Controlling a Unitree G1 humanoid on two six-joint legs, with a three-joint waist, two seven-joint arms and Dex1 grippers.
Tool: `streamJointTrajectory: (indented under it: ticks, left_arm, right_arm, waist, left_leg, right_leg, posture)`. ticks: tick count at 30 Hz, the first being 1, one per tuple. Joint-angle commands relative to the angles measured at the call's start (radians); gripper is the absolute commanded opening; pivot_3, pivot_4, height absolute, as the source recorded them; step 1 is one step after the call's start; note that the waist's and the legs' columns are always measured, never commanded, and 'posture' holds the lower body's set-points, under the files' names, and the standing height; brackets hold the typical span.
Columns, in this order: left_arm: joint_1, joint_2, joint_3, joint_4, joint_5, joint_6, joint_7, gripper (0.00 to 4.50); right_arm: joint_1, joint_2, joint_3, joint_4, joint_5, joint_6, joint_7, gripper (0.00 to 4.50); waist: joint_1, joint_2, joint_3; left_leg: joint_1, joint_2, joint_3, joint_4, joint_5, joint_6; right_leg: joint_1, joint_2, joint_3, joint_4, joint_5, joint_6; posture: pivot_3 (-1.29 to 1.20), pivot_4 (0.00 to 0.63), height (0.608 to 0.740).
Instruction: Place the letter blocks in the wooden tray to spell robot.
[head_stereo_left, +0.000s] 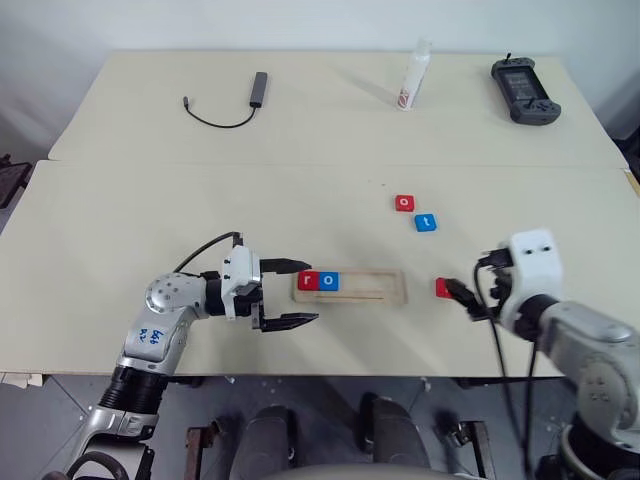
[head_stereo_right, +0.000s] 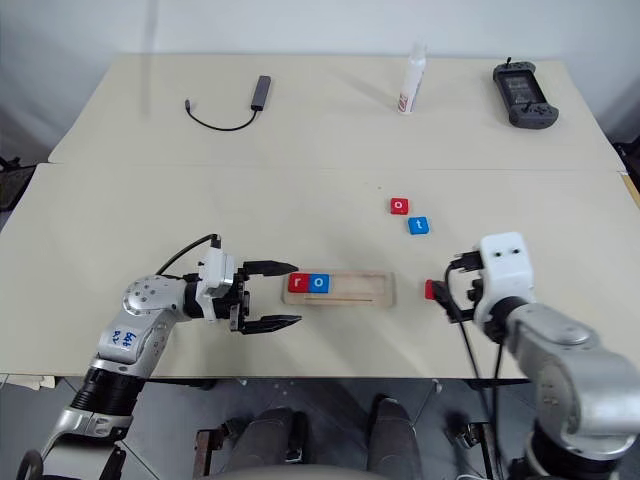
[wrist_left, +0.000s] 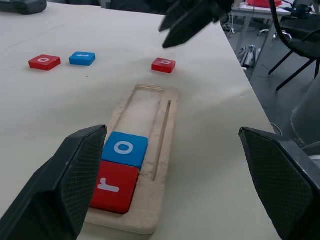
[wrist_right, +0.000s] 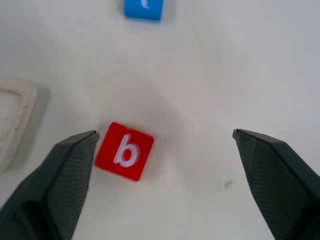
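The right gripper (wrist_right: 162, 165) hangs released over the red b block (wrist_right: 124, 151), which lies on the table just right of the wooden tray (head_stereo_left: 380, 290). It should centre on the b and square it before pinching. The left gripper (head_stereo_left: 290, 293) gapes at the tray's left end. The tray runs left to right, with r (head_stereo_left: 306, 281) and o (head_stereo_left: 329, 282) at its left end.

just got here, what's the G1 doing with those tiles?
It is spelling "robot" in the long pale-wood tray. A red "r" tile and a blue "o" tile already sit at the tray's left end. The left gripper is open beside that end, holding nothing. The right gripper is open above the red "b" tile, which lies on the beige table. A red "o" tile and a blue "t" tile wait farther back.
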Motion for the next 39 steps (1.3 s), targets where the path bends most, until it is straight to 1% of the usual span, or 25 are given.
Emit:
streamJointTrajectory:
  ticks: [1,4,6,10,13,17,18,20,24,25,26,27,30,33,36,39]
  left_arm:
    - [0.021,0.015,0.029,-0.056,-0.007,-0.007,0.019,4.5]
    - [0.033,0.019,0.037,-0.072,-0.006,-0.013,0.03,4.5]
    - [0.043,0.024,0.042,-0.086,-0.008,-0.015,0.033,4.5]
    - [0.05,0.031,0.05,-0.105,-0.006,-0.014,0.039,4.5]
    - [0.063,0.04,0.06,-0.127,-0.006,-0.01,0.049,4.5]
    - [0.087,0.052,0.072,-0.165,-0.014,0.006,0.066,4.5]
    - [0.094,0.055,0.074,-0.175,-0.015,0.01,0.07,4.5]
    - [0.103,0.059,0.076,-0.186,-0.018,0.014,0.076,4.5]
    - [0.114,0.07,0.086,-0.193,-0.02,0.017,0.085,4.5]
    - [0.113,0.071,0.085,-0.192,-0.02,0.017,0.086,4.5]
    - [0.112,0.071,0.086,-0.19,-0.019,0.015,0.088,4.5]
    - [0.11,0.071,0.087,-0.188,-0.018,0.013,0.089,4.5]
    - [0.106,0.067,0.09,-0.179,-0.014,0.006,0.092,4.5]
    - [0.118,0.065,0.096,-0.173,-0.009,-0.01,0.096,4.5]
    - [0.131,0.063,0.097,-0.174,-0.007,-0.016,0.107,4.5]
    - [0.161,0.061,0.103,-0.184,-0.005,-0.02,0.124,4.5]
  right_arm:
    - [0.071,-0.19,0.015,0.123,0.026,-0.357,0.317,4.37]
    - [0.107,-0.307,0.097,0.31,-0.023,-0.685,0.536,4.37]
    - [0.08,-0.338,0.154,0.436,-0.039,-0.813,0.627,4.37]
    - [-0.014,-0.355,0.28,0.65,-0.11,-0.975,0.715,4.37]
    - [-0.081,-0.333,0.36,0.741,-0.159,-1.05,0.742,4.37]
    - [-0.131,-0.296,0.415,0.786,-0.176,-1.071,0.749,4.37]
    - [-0.134,-0.291,0.421,0.789,-0.175,-1.069,0.752,4.2]
    - [-0.137,-0.285,0.427,0.795,-0.177,-1.068,0.754,3.76]
    - [-0.135,-0.277,0.435,0.795,-0.179,-1.082,0.758,2.44]
    - [-0.136,-0.276,0.434,0.795,-0.179,-1.093,0.761,2.01]
    - [-0.141,-0.274,0.43,0.793,-0.178,-1.101,0.758,1.68]
    - [-0.148,-0.273,0.427,0.789,-0.178,-1.111,0.754,1.46]
    - [-0.188,-0.267,0.429,0.76,-0.17,-1.103,0.756,1.46]
    - [-0.259,-0.262,0.47,0.67,-0.129,-0.975,0.784,1.46]
    - [-0.328,-0.241,0.524,0.605,-0.112,-0.853,0.782,1.46]
    - [-0.408,-0.173,0.602,0.58,-0.136,-0.772,0.738,1.46]
  waist:
    - [-0.001,-0.001,0.0]
    - [-0.002,-0.002,0.001]
    - [-0.003,-0.003,0.001]
    - [-0.001,-0.003,0.001]
    - [-0.001,-0.003,0.001]
    - [0.001,-0.003,0.001]
    - [0.002,-0.003,0.001]
    - [0.003,-0.003,0.001]
    - [0.003,-0.003,0.001]
    - [0.003,-0.003,0.001]
    - [0.003,-0.003,0.001]
    - [0.003,-0.003,0.001]
    - [0.002,-0.003,0.001]
    - [0.0,-0.003,0.001]
    - [-0.001,-0.003,0.001]
    - [-0.002,-0.003,0.001]
  left_leg:
    - [0.0,0.0,0.0,-0.001,0.0,0.0]
    - [0.002,0.0,0.001,-0.002,0.0,0.0]
    - [0.003,0.0,0.003,-0.002,0.0,0.0]
    - [0.004,0.001,0.003,-0.002,0.0,-0.001]
    - [0.004,0.001,0.003,-0.001,0.0,-0.001]
    - [0.003,0.001,0.003,-0.001,0.001,-0.001]
    - [0.003,0.001,0.003,-0.001,0.001,-0.001]
    - [0.003,0.001,0.002,0.0,0.001,-0.001]
    - [0.003,0.001,0.002,0.001,0.001,-0.001]
    - [0.003,0.001,0.002,0.001,0.001,-0.001]
    - [0.003,0.001,0.002,0.001,0.001,-0.002]
    - [0.003,0.001,0.002,0.001,0.001,-0.002]
    - [0.003,0.001,0.002,0.001,0.001,-0.002]
    - [0.003,0.001,0.002,0.001,0.001,-0.002]
    - [0.003,0.002,0.002,0.001,0.0,-0.002]
    - [0.003,0.002,0.002,0.001,0.0,-0.002]
  right_leg:
    - [0.0,0.0,0.0,0.0,0.0,0.0]
    - [0.002,0.0,0.0,-0.001,0.0,0.0]
    - [0.002,0.0,0.001,-0.002,0.0,0.001]
    - [0.002,0.0,0.001,-0.001,0.0,0.001]
    - [0.002,0.0,0.001,-0.001,0.0,0.001]
    - [0.002,0.0,0.0,-0.001,0.0,0.001]
    - [0.002,0.0,0.0,-0.001,0.0,0.001]
    - [0.002,0.0,0.0,-0.001,0.0,0.001]
    - [0.003,0.0,0.0,-0.001,0.0,0.001]
    - [0.003,0.0,0.0,-0.001,0.0,0.001]
    - [0.003,0.0,0.0,-0.001,0.0,0.001]
    - [0.003,0.0,0.0,-0.001,0.0,0.001]
    - [0.003,0.0,0.0,0.0,0.0,0.001]
    - [0.002,0.0,0.0,0.0,0.0,0.001]
    - [0.002,0.0,0.0,0.0,0.0,0.001]
    - [0.002,0.0,0.0,0.0,0.0,0.001]
  posture:
    - [0.0,0.15,0.74]
    - [0.0,0.15,0.74]
    - [0.0,0.15,0.74]
    - [0.0,0.15,0.74]
    - [0.0,0.15,0.74]
    - [0.0,0.15,0.74]
    - [0.0,0.15,0.74]
    - [0.0,0.15,0.74]
    - [0.0,0.15,0.74]
    - [0.0,0.15,0.74]
    - [0.0,0.15,0.74]
    - [0.0,0.15,0.74]
    - [0.0,0.15,0.74]
    - [0.0,0.15,0.74]
    - [0.0,0.15,0.74]
    - [0.0,0.15,0.74]
